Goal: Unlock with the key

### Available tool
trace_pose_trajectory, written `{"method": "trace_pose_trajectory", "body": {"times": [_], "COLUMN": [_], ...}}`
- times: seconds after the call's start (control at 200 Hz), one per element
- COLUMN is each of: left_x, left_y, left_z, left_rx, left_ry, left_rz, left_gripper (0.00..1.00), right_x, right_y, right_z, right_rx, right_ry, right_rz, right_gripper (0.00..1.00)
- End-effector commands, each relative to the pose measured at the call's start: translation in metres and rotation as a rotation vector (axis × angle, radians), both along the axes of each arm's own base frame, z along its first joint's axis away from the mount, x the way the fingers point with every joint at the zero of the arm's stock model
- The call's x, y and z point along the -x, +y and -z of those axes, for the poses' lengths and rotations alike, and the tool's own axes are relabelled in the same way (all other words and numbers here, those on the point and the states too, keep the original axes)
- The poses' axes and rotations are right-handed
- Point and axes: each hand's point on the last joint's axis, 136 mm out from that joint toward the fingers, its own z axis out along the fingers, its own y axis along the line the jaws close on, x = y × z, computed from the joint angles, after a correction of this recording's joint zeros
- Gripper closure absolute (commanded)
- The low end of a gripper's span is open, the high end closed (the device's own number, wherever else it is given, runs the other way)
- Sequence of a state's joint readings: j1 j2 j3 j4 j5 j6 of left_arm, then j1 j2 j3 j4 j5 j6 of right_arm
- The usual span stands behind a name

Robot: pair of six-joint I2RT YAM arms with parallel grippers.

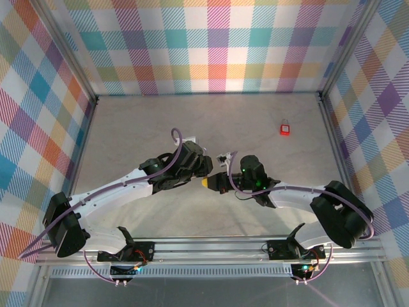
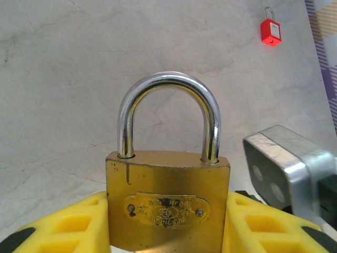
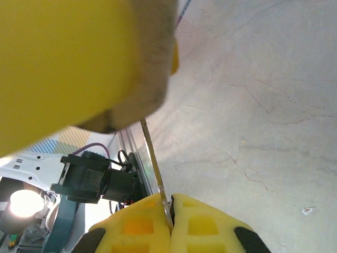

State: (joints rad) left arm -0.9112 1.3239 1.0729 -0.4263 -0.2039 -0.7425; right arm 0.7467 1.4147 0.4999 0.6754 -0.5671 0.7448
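A brass padlock (image 2: 168,182) stands upright in my left gripper (image 2: 168,221), whose yellow fingers (image 2: 63,232) are shut on its body from both sides. Its steel shackle (image 2: 168,84) is seated in both holes. My right gripper (image 3: 171,208) is shut on a thin silver key (image 3: 154,161), seen edge-on. The blade rises to the blurred brass underside of the padlock (image 3: 124,113), and its tip touches or enters it; which one is hidden. In the top view the left gripper (image 1: 203,169) and the right gripper (image 1: 214,183) meet at the table's middle.
A small red padlock (image 1: 285,128) lies on the grey table at the back right, also the red padlock (image 2: 270,31) in the left wrist view. A grey metal block (image 2: 287,168) of the right arm sits close to the brass lock's right. Checked walls enclose the table.
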Motion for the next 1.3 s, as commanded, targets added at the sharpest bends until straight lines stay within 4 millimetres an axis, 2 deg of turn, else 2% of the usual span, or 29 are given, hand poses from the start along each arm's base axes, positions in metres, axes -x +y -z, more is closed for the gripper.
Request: {"method": "trace_pose_trajectory", "body": {"times": [0.0, 0.31, 0.775, 1.295], "left_x": [-0.003, 0.000, -0.003, -0.004], "left_y": [-0.007, -0.008, 0.001, -0.001], "left_z": [-0.042, -0.030, -0.025, -0.018], "left_rx": [0.054, 0.039, 0.008, -0.001], "left_ry": [-0.092, -0.077, -0.088, -0.079], "left_rz": [0.013, 0.016, -0.021, -0.023], "left_gripper": [1.00, 1.00, 1.00, 1.00], "right_x": [-0.004, -0.007, -0.003, -0.001], "right_y": [0.007, 0.010, 0.009, 0.013], "right_z": [-0.011, -0.018, -0.023, -0.028], "right_rx": [-0.020, -0.037, -0.051, -0.073], "right_ry": [-0.028, -0.037, -0.039, -0.038], "right_rz": [-0.010, -0.009, -0.019, -0.036], "right_gripper": [1.00, 1.00, 1.00, 1.00]}}
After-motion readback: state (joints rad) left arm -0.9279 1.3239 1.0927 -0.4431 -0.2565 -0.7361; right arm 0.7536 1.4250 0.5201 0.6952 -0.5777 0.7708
